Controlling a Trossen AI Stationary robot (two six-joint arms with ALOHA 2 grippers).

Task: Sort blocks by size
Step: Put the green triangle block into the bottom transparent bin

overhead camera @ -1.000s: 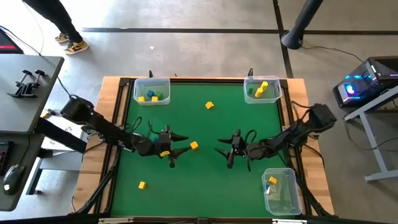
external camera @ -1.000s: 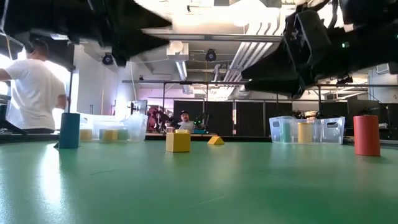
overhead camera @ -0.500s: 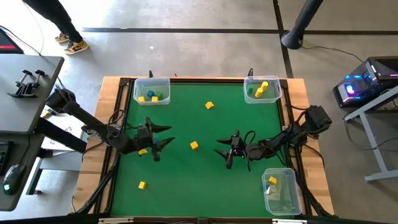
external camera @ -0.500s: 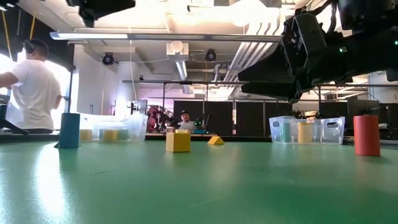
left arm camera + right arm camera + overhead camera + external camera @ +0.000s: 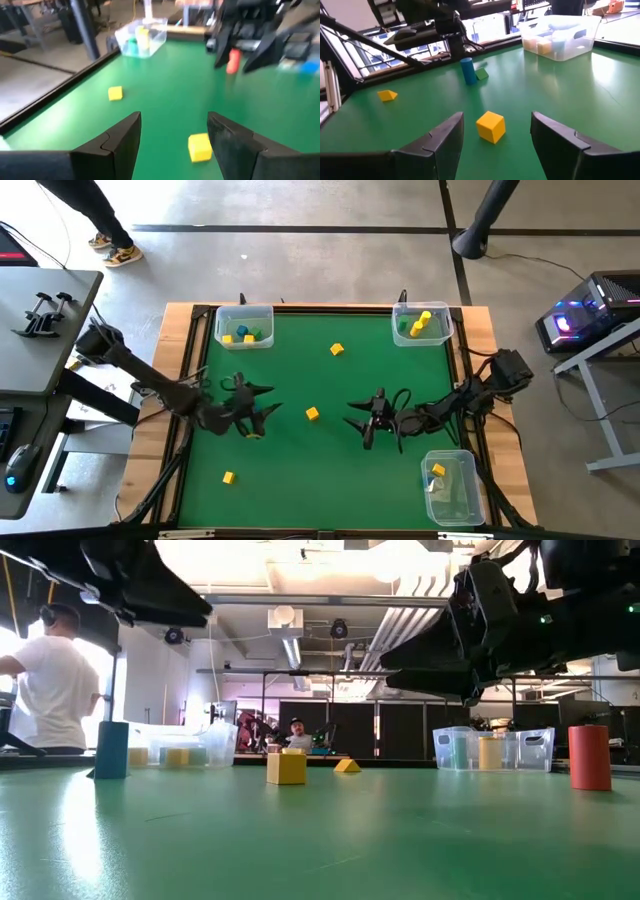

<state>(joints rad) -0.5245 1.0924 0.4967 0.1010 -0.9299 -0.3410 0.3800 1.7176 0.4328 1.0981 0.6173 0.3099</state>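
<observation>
The green table (image 5: 330, 480) carries three clear bins along its edges: one in the far left corner (image 5: 243, 327), one in the far right corner (image 5: 421, 323), and one near the right front corner (image 5: 452, 485). Each already holds a few blocks, which suggests the bins serve as the size classes.

The two arms reach in from opposite sides toward the middle. The left gripper (image 5: 252, 402) hangs over the left-centre of the table with its fingers spread and nothing visibly between them. The right gripper (image 5: 365, 418) hovers right of centre, fingers likewise apart and empty. Both point at the same loose yellow block (image 5: 313, 414), which lies between them near the table's middle; the wrist views show it framed between each pair of fingers, so either arm looks lined up to take it.

Other blocks remain unsorted: a yellow one (image 5: 337, 349) toward the far edge and another (image 5: 229, 477) near the front left corner. In the right wrist view a blue cylinder (image 5: 467, 70) and a green piece (image 5: 481, 74) stand just beside each other under the left arm.
</observation>
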